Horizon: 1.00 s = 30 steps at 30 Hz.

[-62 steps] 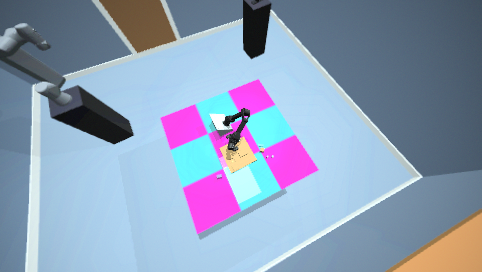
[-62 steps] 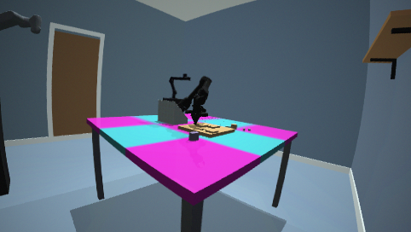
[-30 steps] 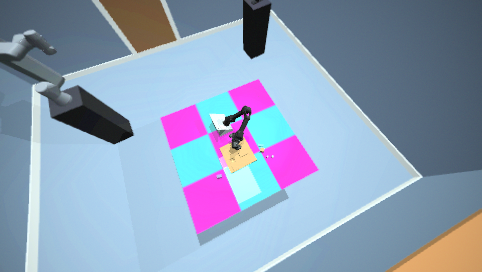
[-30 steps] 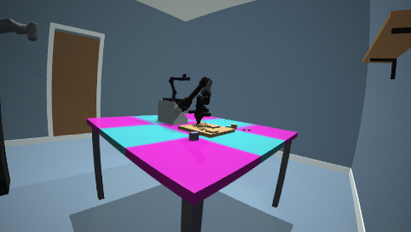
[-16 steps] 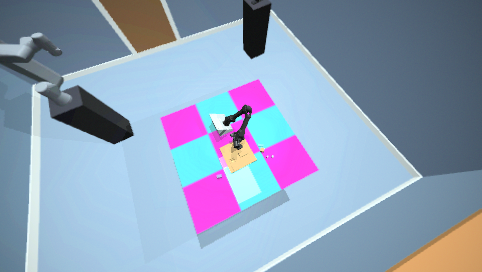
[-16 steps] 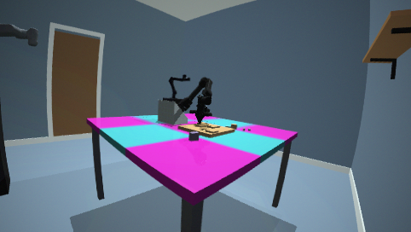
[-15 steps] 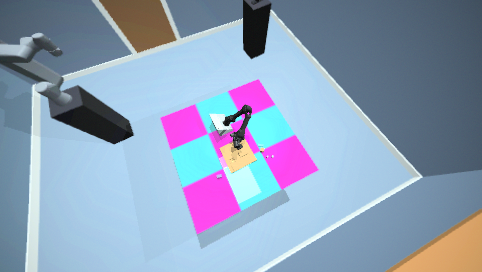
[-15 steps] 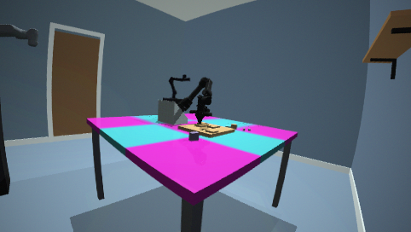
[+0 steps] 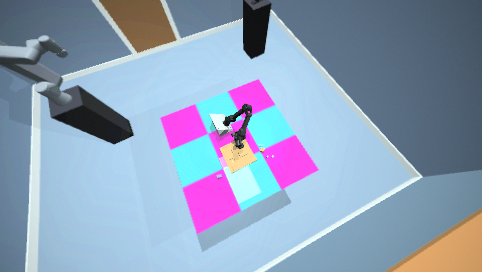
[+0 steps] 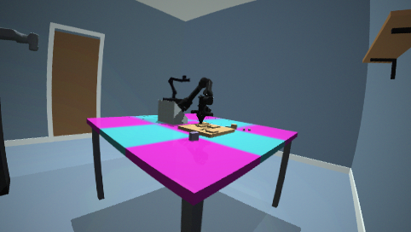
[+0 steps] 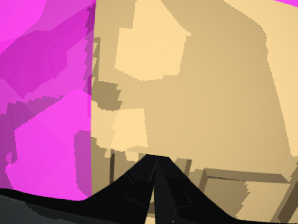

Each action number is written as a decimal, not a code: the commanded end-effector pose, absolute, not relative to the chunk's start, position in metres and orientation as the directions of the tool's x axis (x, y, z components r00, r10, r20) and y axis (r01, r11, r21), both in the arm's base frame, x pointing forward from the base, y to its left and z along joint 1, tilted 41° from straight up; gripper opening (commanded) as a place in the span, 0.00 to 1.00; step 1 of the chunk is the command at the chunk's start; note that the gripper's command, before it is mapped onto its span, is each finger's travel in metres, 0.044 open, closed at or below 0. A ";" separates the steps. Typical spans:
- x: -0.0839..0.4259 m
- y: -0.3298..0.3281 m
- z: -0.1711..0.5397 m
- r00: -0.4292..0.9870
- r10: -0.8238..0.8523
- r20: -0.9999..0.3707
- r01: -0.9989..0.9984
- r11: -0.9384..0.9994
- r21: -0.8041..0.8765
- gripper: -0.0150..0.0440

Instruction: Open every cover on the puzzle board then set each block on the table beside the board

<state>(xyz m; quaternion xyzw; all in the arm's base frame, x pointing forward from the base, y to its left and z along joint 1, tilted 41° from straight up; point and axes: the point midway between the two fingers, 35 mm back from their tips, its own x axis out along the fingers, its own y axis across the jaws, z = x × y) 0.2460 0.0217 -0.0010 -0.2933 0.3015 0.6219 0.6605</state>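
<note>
The tan puzzle board (image 9: 246,161) (image 10: 222,134) (image 11: 215,100) lies on the table. My gripper (image 9: 240,147) (image 10: 201,123) (image 11: 156,157) is shut and empty, low over the board's edge region nearest the arm's base. Raised strips (image 11: 245,176) and their shadows show on the board at the lower right of the wrist view. Which covers are open, and whether any wells hold blocks, is too small to tell. A grey-purple block (image 9: 219,176) (image 10: 193,136) rests on the table off one side of the board. A tan block (image 9: 261,148) (image 10: 234,126) rests off another side.
Small pale pieces (image 9: 267,156) (image 10: 249,130) lie on the table beyond the tan block. A grey box-like stand (image 9: 218,123) (image 10: 167,112) is beside the arm's base. The table (image 9: 210,205) (image 10: 188,171) has magenta and cyan squares.
</note>
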 end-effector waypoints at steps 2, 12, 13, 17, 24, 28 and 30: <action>0.245 0.027 0.003 0.043 0.650 -0.759 -0.998 0.057 -0.008 0.25; 0.244 0.030 0.009 0.043 0.651 -0.758 -0.998 0.056 -0.008 0.25; 0.245 0.029 0.010 0.043 0.651 -0.758 -0.998 0.056 -0.008 0.25; 0.245 0.026 0.014 0.043 0.651 -0.758 -0.998 0.056 -0.008 0.25; 0.245 0.021 0.021 0.043 0.650 -0.759 -0.998 0.057 -0.008 0.25; 0.245 0.018 0.025 0.042 0.650 -0.759 -0.998 0.057 -0.007 0.25; 0.245 0.016 0.027 0.042 0.650 -0.759 -0.998 0.057 -0.007 0.25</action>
